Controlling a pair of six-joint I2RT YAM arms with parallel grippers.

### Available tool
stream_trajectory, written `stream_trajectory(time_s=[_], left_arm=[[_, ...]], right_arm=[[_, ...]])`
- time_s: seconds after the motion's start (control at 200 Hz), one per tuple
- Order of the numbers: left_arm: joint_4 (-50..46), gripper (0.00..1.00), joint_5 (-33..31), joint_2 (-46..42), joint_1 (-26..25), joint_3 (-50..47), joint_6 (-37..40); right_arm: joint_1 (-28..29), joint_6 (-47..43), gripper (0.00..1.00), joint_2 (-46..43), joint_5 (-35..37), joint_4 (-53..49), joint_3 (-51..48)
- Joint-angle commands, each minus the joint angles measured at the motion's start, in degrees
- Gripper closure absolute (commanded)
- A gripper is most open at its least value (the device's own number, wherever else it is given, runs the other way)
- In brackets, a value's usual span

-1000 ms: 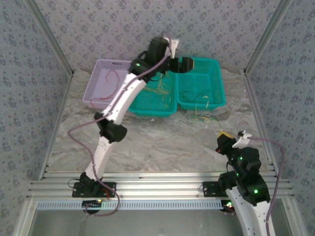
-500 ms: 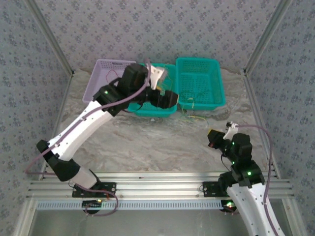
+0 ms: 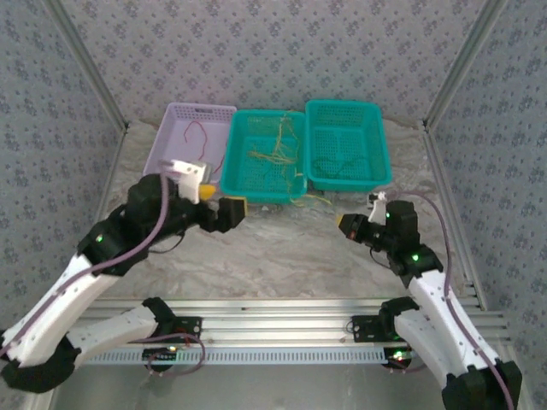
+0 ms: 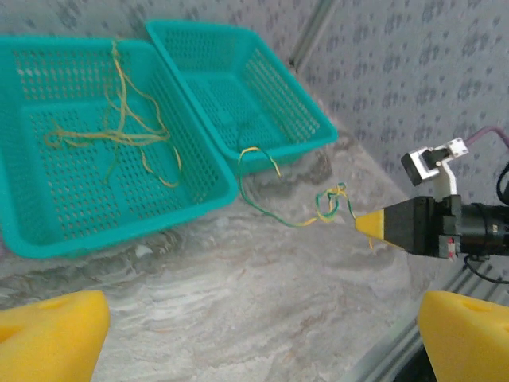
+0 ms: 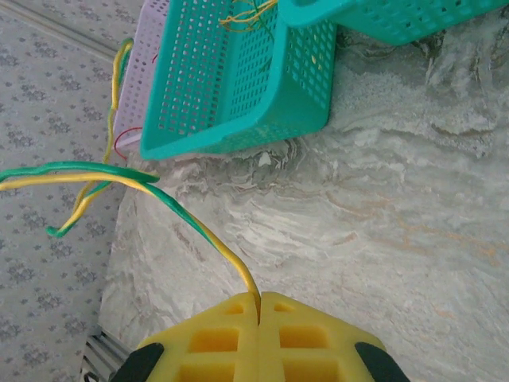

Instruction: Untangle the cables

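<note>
A marble table sits between flowery walls. At the back stand one purple basket and two green baskets. The top view shows a red cable in the purple one and yellow cables in the middle one. In its wrist view, the right gripper pinches a green and yellow cable. The left gripper gapes wide

I can't read any text, label, brand, number or sign on anything in my feeds.
</note>
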Motion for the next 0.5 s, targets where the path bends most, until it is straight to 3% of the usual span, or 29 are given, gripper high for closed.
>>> stream_trajectory(time_s=[0.0, 0.25, 0.495], left_arm=[[-2.69, 0.01, -5.39, -2.01, 0.18, -5.67, -1.03], [-4.26, 0.00, -12.36, -10.67, 0.15, -13.60, -2.72], [-7.87, 0.00, -17.87, -15.90, 0.22, -16.08, -3.57]], right_arm=[[1.16, 1.65, 1.00, 6.23, 2.06, 3.66, 7.26], [11.30, -1.98, 1.00, 29.37, 15.62, 0.47, 27.72], [14.89, -3.82, 1.00, 52.03, 23.35, -6.88, 53.16]])
